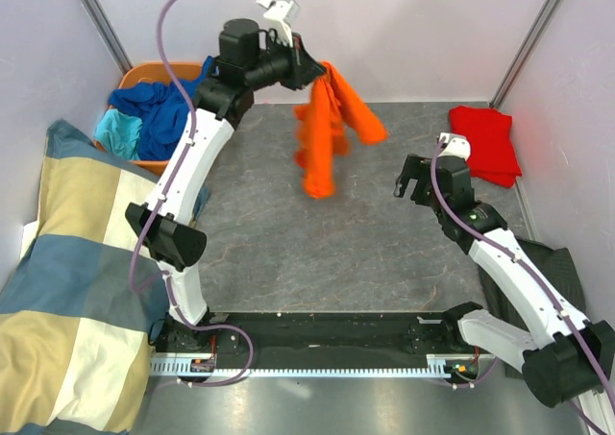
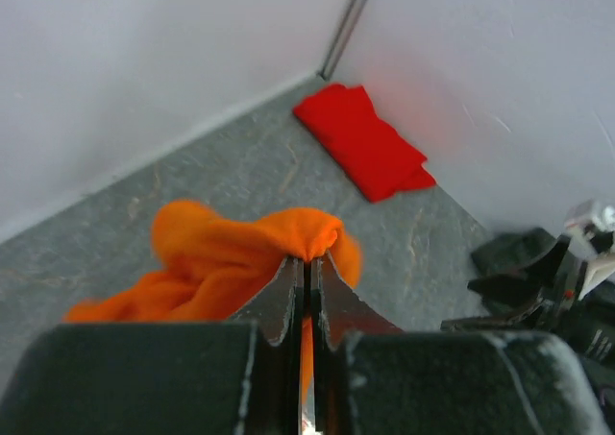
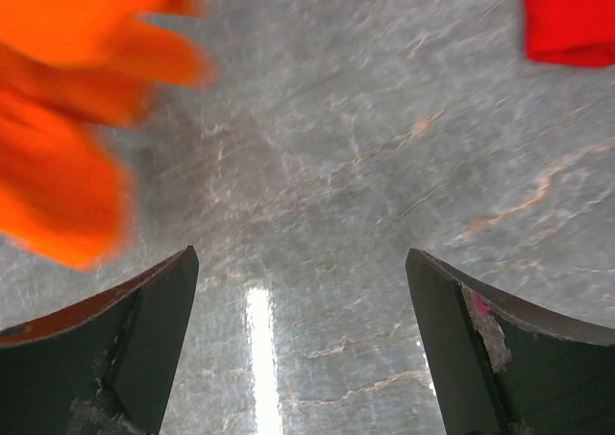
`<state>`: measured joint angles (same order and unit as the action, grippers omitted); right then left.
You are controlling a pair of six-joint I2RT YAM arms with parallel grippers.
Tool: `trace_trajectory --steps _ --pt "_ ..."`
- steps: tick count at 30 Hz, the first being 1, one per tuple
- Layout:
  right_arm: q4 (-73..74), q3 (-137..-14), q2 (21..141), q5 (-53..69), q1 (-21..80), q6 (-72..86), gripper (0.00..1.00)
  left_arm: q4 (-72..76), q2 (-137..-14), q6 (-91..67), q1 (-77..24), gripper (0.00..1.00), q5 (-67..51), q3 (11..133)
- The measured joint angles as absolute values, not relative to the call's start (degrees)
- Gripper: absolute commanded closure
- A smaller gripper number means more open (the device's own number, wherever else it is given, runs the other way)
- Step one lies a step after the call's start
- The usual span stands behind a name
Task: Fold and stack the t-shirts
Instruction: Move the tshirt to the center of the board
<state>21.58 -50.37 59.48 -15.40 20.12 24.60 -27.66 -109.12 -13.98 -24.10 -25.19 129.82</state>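
the left arm [image 1: 192,157] rises from its base at the near left, bends at the elbow and reaches high toward the far side, with the wrist turned to the right. the left pincer [image 1: 315,70] is closed tight. in the wrist view its two fingers [image 2: 279,296] lie almost together and pinch a fold of the orange t-shirt [image 1: 327,137], which hangs from them above the table [image 1: 288,253]. the right arm [image 1: 519,272] goes from its base to an elbow at the near right, then stretches low toward the far left. the right pincer [image 1: 405,179] is spread wide, its fingers [image 3: 144,339] well apart and pointing mostly to the left and partly down.
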Motion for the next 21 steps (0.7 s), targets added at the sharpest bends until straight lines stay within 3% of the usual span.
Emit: trace_trajectory --steps 8,21 --pt "23.4 -51.6 56.5 -18.9 20.1 23.9 0.02 -26.4 -102.9 -11.8 -24.3 0.98 -20.8 108.1" --pt "24.5 -51.6 58.5 -19.4 20.1 23.9 0.02 -23.6 -102.6 -11.0 -23.3 0.98 -20.0 98.6"
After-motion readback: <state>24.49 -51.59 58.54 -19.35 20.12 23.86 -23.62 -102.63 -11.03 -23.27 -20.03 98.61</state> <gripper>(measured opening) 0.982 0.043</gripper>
